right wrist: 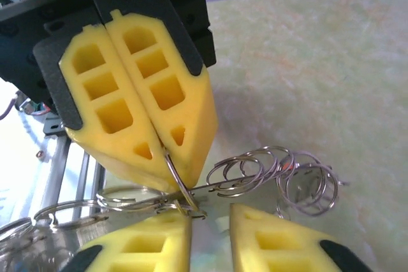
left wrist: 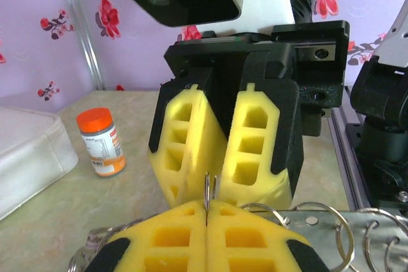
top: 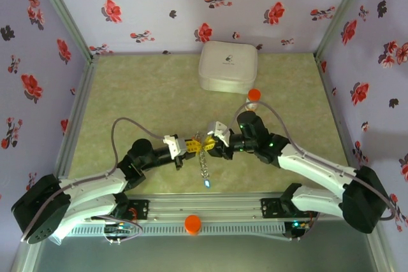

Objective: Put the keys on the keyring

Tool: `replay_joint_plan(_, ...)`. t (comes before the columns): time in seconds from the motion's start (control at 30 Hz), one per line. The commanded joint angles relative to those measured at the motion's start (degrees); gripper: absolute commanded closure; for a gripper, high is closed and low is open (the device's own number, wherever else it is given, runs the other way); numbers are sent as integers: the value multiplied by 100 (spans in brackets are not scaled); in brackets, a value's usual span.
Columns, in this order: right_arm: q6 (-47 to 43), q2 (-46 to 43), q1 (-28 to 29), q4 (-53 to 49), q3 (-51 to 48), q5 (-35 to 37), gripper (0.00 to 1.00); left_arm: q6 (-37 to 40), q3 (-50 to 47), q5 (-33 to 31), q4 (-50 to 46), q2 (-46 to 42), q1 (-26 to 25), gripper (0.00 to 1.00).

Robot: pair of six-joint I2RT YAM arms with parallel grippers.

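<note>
From my screen, the left arm (top: 89, 190) and the right arm (top: 315, 165) looked alike: white shells over black joints, each trailed by a grey cable (top: 113, 133). The left gripper (left wrist: 207, 211) and the right gripper (right wrist: 210, 221) had yellow fingers (right wrist: 199, 116) cut with squarish windows and backed by black plates. A green light (top: 272, 144) showed on the right arm.
</note>
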Motion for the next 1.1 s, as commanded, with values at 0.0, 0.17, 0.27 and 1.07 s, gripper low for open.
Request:
replay_joint_plan(0.0,-36,-482,-9,528,-272,71,71,-67,51,142,623,9,18,100)
replay_joint_plan(0.17,-60,-660,-12,608,-395,-112,67,-58,53,166,640,100,18,100)
replay_joint_plan(0.27,27,-630,-12,819,-421,-55,68,-75,81,241,664,146,18,100)
replay_joint_plan(1.07,-974,-190,63,-1531,933,-115,100,379,597,-57,-1354,-207,18,63)
